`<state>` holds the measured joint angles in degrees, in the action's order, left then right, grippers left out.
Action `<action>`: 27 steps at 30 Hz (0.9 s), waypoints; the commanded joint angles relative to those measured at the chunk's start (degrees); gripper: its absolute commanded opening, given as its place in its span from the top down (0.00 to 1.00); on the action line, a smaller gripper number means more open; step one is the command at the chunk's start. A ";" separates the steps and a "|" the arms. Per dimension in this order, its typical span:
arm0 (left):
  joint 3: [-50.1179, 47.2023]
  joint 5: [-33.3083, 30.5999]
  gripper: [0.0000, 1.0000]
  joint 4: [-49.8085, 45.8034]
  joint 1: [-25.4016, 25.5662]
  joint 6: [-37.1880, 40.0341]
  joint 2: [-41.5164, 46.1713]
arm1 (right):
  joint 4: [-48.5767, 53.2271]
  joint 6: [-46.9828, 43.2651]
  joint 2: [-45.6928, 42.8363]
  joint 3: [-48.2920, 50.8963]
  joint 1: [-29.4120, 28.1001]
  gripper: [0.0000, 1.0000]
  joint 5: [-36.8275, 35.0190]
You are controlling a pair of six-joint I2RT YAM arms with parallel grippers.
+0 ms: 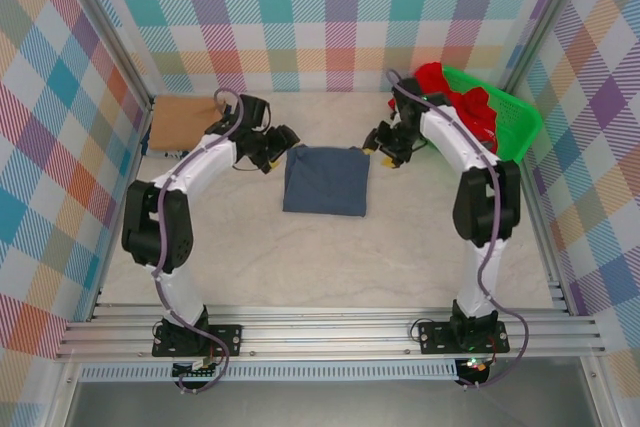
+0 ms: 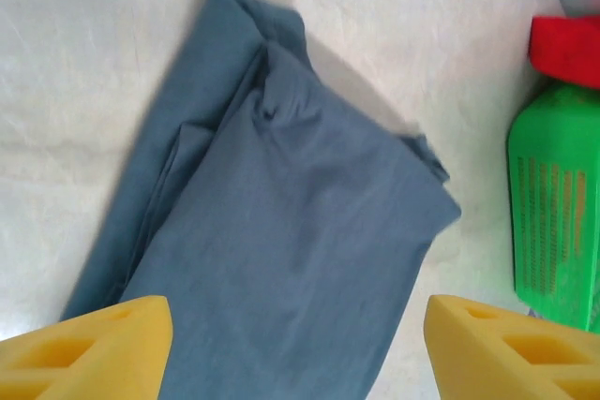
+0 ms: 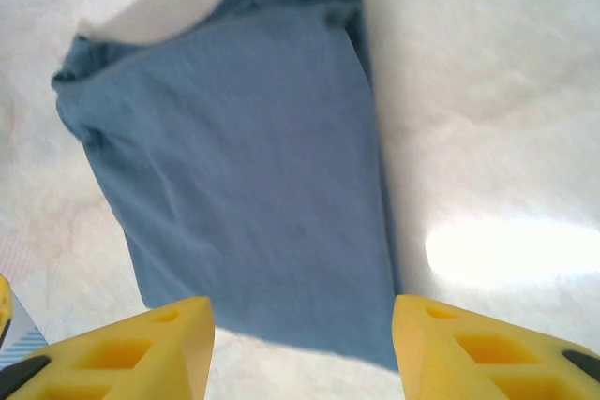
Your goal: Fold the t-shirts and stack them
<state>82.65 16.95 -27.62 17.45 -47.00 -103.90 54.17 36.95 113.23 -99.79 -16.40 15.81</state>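
One blue t-shirt (image 1: 325, 180): folded flat, middle of table (image 1: 300, 257), between both claws.
Red t-shirt (image 1: 452, 95): heaped in green basket (image 1: 515, 122), far right corner.
Tan t-shirt (image 1: 185, 122): far left corner.
Left claw (image 1: 272, 150): at shirt's left edge, fingers apart, empty.
Right claw (image 1: 383, 142): at its right edge, likewise parted, empty.
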 commanded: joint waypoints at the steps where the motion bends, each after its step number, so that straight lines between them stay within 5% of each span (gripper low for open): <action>1: -3.37 5.09 0.28 2.60 -0.84 5.12 -1.20 | -4.91 -1.40 -1.16 8.20 0.18 0.51 0.37; 8: 11.08 4.16 0.45 -3.14 -0.51 15.10 -12.59 | -9.53 -3.90 4.39 7.20 -0.98 0.67 0.36; 13: 21.34 -0.94 0.50 -8.92 -0.29 19.45 -20.50 | -8.76 -5.34 9.89 0.74 -0.88 0.65 -2.18; 19: 26.10 -2.13 0.40 -7.28 -0.41 21.19 -25.15 | -8.37 -6.44 14.14 -4.86 -0.48 0.60 -2.95; 27: 29.50 1.88 0.62 -7.40 -0.29 21.72 -28.96 | -6.32 -7.15 19.28 -11.94 0.14 0.65 -3.24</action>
<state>111.39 16.64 -34.39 17.45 -25.93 -132.66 46.13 31.07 130.69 -109.62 -16.75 13.15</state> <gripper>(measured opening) 0.402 0.358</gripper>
